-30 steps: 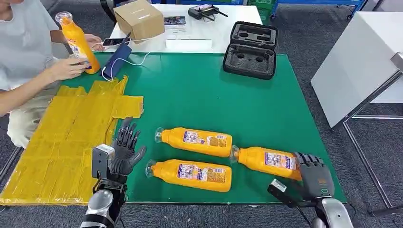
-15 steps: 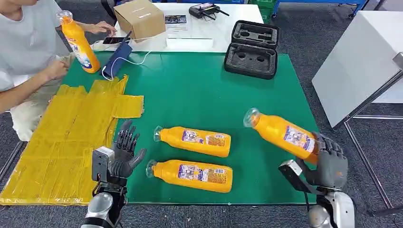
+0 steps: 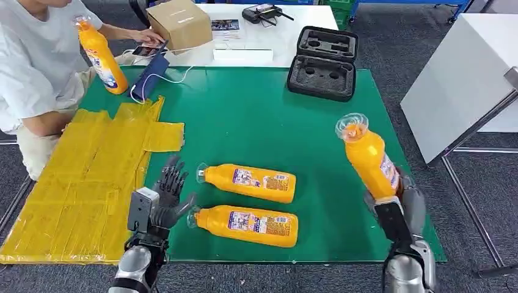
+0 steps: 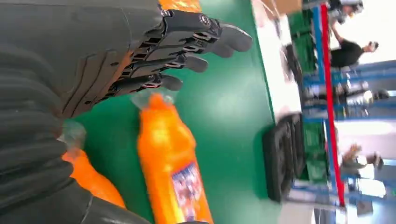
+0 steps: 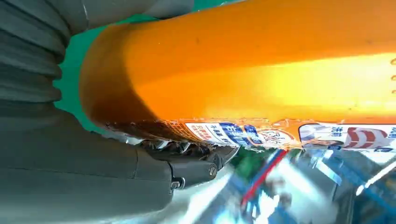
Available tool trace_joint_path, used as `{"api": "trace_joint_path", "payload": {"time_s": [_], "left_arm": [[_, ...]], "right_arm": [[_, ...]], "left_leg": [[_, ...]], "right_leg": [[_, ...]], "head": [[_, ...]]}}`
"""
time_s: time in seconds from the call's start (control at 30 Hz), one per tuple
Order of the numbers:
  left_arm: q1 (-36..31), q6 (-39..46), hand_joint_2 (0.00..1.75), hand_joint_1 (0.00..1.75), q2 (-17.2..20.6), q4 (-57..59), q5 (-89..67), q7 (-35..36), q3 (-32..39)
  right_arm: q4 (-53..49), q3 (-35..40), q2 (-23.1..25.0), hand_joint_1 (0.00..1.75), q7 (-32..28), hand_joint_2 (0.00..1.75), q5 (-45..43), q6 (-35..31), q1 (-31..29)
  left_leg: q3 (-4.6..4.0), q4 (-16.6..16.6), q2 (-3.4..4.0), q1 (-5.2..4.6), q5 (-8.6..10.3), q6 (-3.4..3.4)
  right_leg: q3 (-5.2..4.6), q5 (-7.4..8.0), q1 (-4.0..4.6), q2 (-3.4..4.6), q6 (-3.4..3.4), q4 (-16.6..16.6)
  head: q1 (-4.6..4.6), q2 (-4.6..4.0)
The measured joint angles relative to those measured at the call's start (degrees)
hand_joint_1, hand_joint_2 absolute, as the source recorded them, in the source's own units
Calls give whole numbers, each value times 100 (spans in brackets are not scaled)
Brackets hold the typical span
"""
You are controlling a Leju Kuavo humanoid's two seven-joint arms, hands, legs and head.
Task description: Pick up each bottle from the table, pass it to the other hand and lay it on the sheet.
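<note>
My right hand (image 3: 408, 207) grips an orange bottle (image 3: 368, 156) by its base and holds it nearly upright above the green table's right front corner; its orange body (image 5: 261, 70) runs across the right wrist view. Two more orange bottles lie on their sides on the green mat, one (image 3: 247, 181) behind the other (image 3: 245, 224). My left hand (image 3: 166, 198) hovers empty with fingers spread, just left of their clear caps, seen close (image 4: 121, 60) over one bottle (image 4: 170, 163). The yellow sheet (image 3: 79, 177) covers the table's left side.
A person sits at the far left with a fourth orange bottle (image 3: 101, 55) standing upright on the mat beside them. A black foam case (image 3: 322, 61), a cardboard box (image 3: 178, 23) and a blue pouch (image 3: 149, 76) lie at the back. A white table (image 3: 464, 79) stands to the right.
My right hand has lifted the bottle off the mat and tilted it from lying to nearly upright. The person let go of the far bottle. My left hand shifted slightly right.
</note>
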Motion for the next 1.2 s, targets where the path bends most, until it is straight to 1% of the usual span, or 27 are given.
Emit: {"api": "trace_joint_path", "payload": {"time_s": [0.13, 0.4, 0.53, 0.67, 0.87, 1.2], "left_arm": [[-143, 0, 175, 0, -66, 81, -52, 11, -174], [-193, 2, 175, 0, -65, 142, -61, 17, -253], [-227, -18, 175, 0, -68, 142, -122, 17, -323], [-395, -18, 175, 0, -125, 175, -262, 17, -551], [-610, 37, 175, 0, -181, 183, -334, 33, -843], [-794, 247, 175, 0, -208, 186, -544, 41, -1104]], "right_arm": [[175, 246, 284, 175, -11, 175, -63, 44, -224], [321, 332, 386, 175, -22, 175, -98, 44, -283], [402, 452, 476, 175, -33, 175, -201, 330, -359], [707, 843, 716, 175, -39, 175, -216, 550, -611], [1247, 1570, 983, 175, 0, 175, -238, 627, -930], [1703, 2435, 1239, 175, 138, 175, -155, 693, -1168]], "left_leg": [[0, 0, -6, 0, 3, -1], [-7, 0, -7, -5, -1, -1], [-8, 0, 0, -3, -1, -2], [-6, 0, -2, 1, 3, -4], [-6, 0, -3, 1, 5, -5], [-8, 0, -3, 0, 4, -6]], "right_leg": [[2, 0, -1, -5, 0, 1], [0, -1, -3, -5, 0, -1], [-4, -1, -1, -3, 0, 0], [-7, 0, 1, -4, -1, 8], [-7, 0, 0, -4, -1, 12], [-10, -1, -1, -4, -2, 11]], "head": [[0, 0], [0, 0], [0, 0], [2, 0], [2, 0], [2, 0]]}}
